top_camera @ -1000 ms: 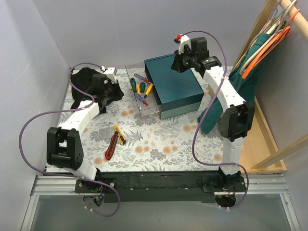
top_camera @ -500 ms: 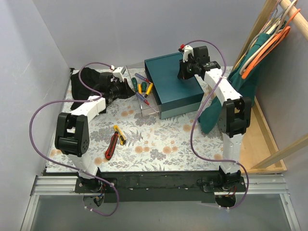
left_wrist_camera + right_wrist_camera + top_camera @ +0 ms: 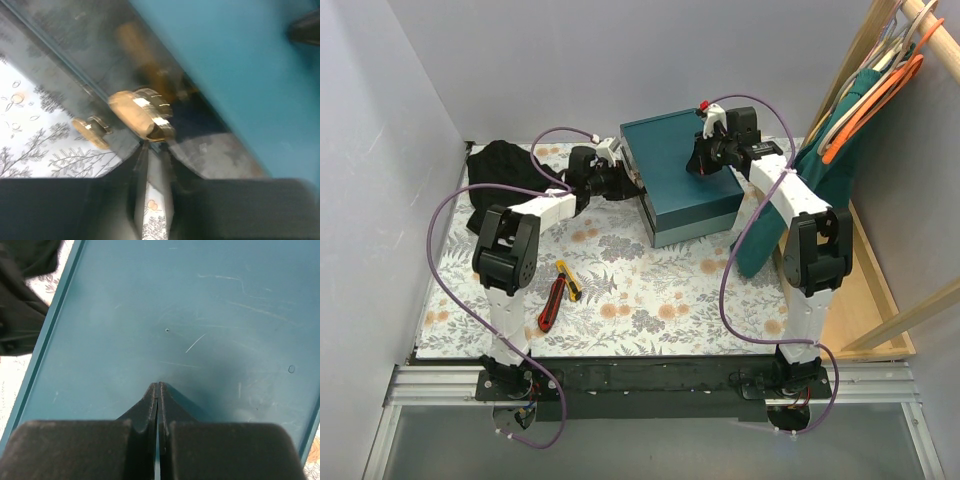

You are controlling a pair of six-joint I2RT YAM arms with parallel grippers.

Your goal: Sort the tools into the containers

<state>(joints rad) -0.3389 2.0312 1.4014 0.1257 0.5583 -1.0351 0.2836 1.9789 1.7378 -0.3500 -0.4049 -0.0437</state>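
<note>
Sorting looks partly done. Against the left side of the teal box (image 3: 685,178), yellow-orange screwdriver handles (image 3: 142,114) show, blurred, through the wall of a clear tray (image 3: 90,55). The red utility knife (image 3: 551,304) and yellow utility knife (image 3: 569,281) lie loose on the surface (image 3: 650,290), well off the box's near-left corner, not yet sorted. The left gripper (image 3: 618,183) hovers at the tray, jaws slightly open, nothing visible between them. The right gripper (image 3: 158,386) sets closed jaws on the box lid. A black cloth (image 3: 498,178) lies left of the box and a teal cloth (image 3: 757,250) at its right; neither blocks the knives.
</note>
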